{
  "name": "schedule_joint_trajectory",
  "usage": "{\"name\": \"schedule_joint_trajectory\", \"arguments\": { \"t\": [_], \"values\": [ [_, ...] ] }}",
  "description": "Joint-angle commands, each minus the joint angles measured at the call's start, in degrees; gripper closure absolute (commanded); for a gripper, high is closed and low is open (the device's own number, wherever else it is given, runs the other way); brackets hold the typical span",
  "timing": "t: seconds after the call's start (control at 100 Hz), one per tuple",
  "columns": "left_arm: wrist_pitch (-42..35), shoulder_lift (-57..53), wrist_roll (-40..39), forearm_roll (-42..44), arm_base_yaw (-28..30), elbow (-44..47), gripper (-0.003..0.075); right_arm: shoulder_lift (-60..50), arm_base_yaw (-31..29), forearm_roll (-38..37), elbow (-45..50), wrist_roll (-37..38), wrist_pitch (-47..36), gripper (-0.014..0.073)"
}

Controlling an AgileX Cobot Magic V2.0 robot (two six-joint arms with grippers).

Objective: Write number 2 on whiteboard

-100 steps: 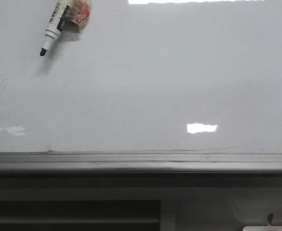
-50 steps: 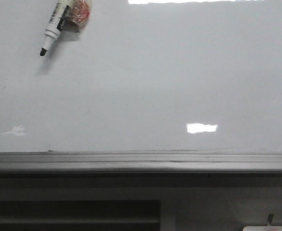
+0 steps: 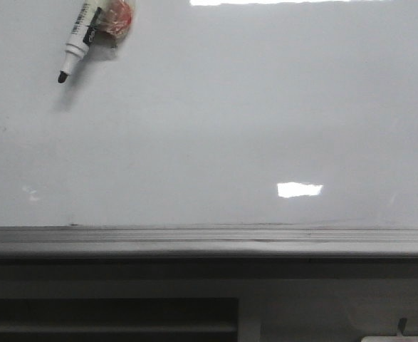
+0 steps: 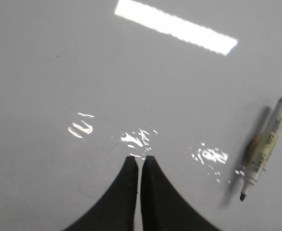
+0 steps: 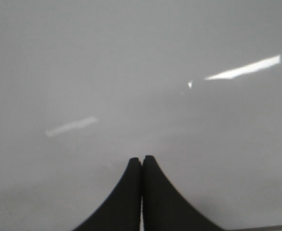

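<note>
- Our left gripper (image 4: 140, 161) and right gripper (image 5: 141, 161) both have their fingers pressed together, holding nothing.
- The whiteboard (image 3: 216, 128) carries no number 2 yet.
- The marker (image 3: 77, 43) sits uncapped at the board's upper left, beside a reddish object (image 3: 117, 18).
- A poor grab could knock it loose or smear ink.

The marker (image 3: 80, 39) is cut off by the front view's top edge.

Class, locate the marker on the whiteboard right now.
In the front view, the marker sits at the whiteboard's upper left, tip pointing down-left, far above the grey ledge.
</note>
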Motion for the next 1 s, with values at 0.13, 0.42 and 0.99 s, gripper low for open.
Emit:
{"name": "schedule_joint_trajectory", "arguments": {
  "t": [0.13,0.42,0.99],
  "values": [
    [3.2,10.7,7.4,-1.4,-6.6,-10.3,0.074,12.1,4.6,-1.9,-10.0,-4.5,2.2,0.0648],
    [-2.8,18.3,11.2,-4.6,-20.0,-12.5,0.0468,15.3,9.9,-0.6,-12.0,-6.7,0.8,0.0185],
    [-17.2,45.2,11.5,1.3,-35.0,-21.1,0.0314,15.3,9.9,1.4,-12.0,-6.7,-0.1,0.0161]
  ]
}}
